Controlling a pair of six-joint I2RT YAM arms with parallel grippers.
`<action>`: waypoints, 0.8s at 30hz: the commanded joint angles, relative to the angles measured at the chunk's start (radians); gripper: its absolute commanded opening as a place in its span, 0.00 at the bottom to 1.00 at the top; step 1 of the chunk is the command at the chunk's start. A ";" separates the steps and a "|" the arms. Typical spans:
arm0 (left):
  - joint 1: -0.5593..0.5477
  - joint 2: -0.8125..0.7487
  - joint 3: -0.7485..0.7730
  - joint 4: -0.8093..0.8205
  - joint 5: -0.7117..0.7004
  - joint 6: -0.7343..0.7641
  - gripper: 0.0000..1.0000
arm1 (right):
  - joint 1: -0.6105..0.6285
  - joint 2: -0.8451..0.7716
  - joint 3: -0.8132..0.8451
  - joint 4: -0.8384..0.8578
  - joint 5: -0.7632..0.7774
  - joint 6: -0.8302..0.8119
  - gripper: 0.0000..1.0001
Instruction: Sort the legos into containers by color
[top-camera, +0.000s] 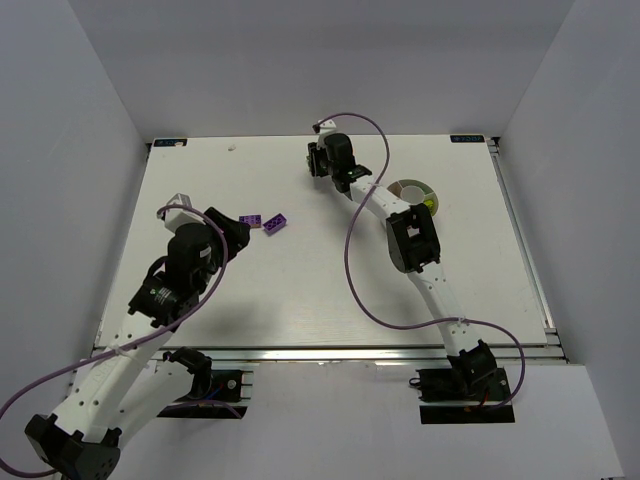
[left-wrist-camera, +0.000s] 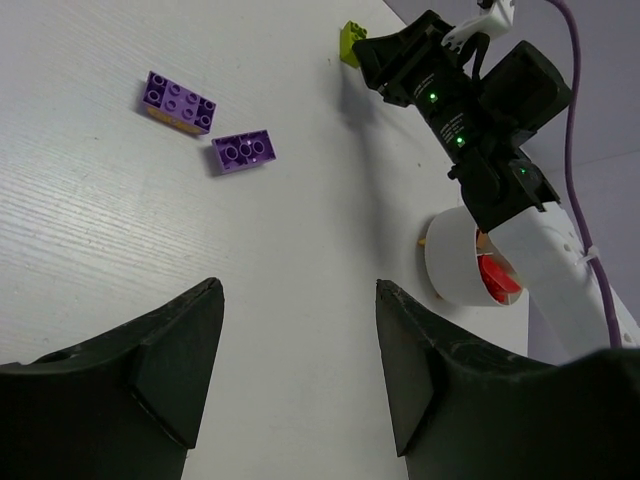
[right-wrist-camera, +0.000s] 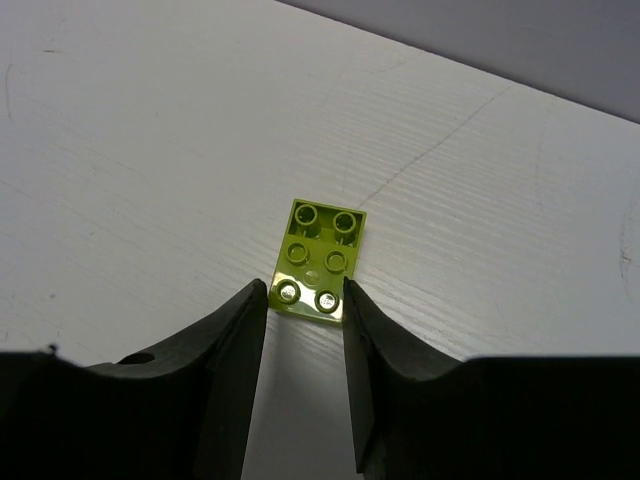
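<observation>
Yellow-green brick lies flat mid-frame in the right wrist view, its near end between the narrowed jaws of the right gripper, seemingly lined up for a lift; whether they squeeze, I cannot tell. Left gripper gapes wide, aimed toward purple bricks at upper left; bowl sits right.

Bright diffuse overhead light — table near-white, soft shadows on it. Wrist views sharp at table level, dark and blurry nearest lens — glints on yellow-green lego studs.
</observation>
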 joint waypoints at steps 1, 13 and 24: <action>0.003 0.014 0.012 0.058 0.011 0.008 0.72 | -0.008 -0.015 -0.022 0.089 -0.035 0.001 0.42; 0.097 0.453 0.168 0.399 0.292 0.047 0.17 | -0.047 -0.365 -0.270 0.230 -0.306 -0.134 0.72; 0.249 1.196 0.642 0.700 0.645 -0.119 0.12 | -0.296 -0.733 -0.405 0.063 -0.793 -0.016 0.72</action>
